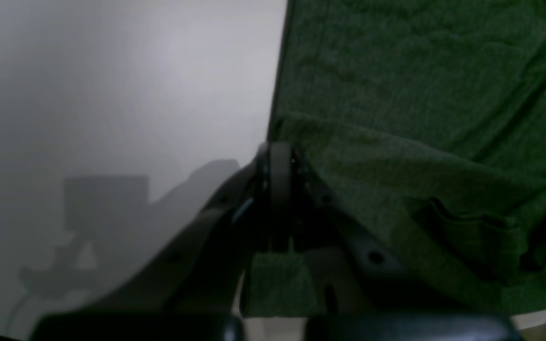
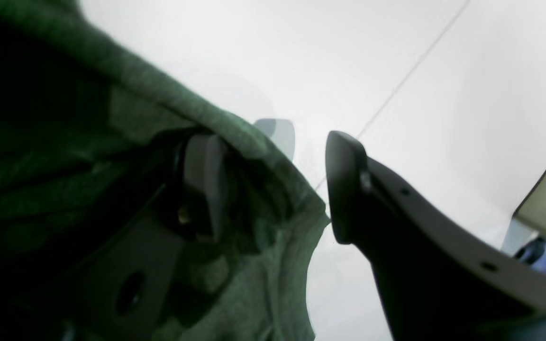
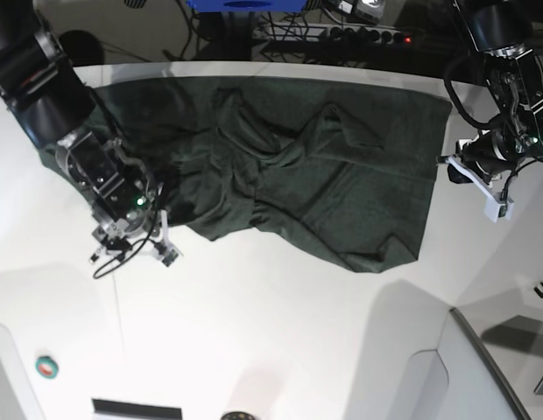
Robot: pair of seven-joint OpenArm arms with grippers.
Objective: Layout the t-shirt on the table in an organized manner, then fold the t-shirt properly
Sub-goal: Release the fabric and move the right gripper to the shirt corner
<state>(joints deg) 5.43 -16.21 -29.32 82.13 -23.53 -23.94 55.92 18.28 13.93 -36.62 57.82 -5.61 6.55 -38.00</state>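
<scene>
The dark green t-shirt (image 3: 289, 166) lies wrinkled across the far half of the white table (image 3: 271, 332), with folds bunched in its middle. At the shirt's right edge, my left gripper (image 3: 455, 166) is shut; in the left wrist view its fingertips (image 1: 277, 156) hover at the t-shirt's edge, and a ridge of cloth runs off from the edge just beyond them. My right gripper (image 3: 136, 229) stands open at the shirt's left lower corner. In the right wrist view the t-shirt (image 2: 112, 113) drapes over one finger of my right gripper (image 2: 273, 161), while the other finger (image 2: 349, 189) is bare over the table.
A thin dark seam (image 3: 121, 315) crosses the tabletop. A small green and red round object (image 3: 47, 367) lies near the front left. Cables and a power strip (image 3: 359, 35) run behind the table's far edge. A grey-white panel (image 3: 482, 367) rises at the front right.
</scene>
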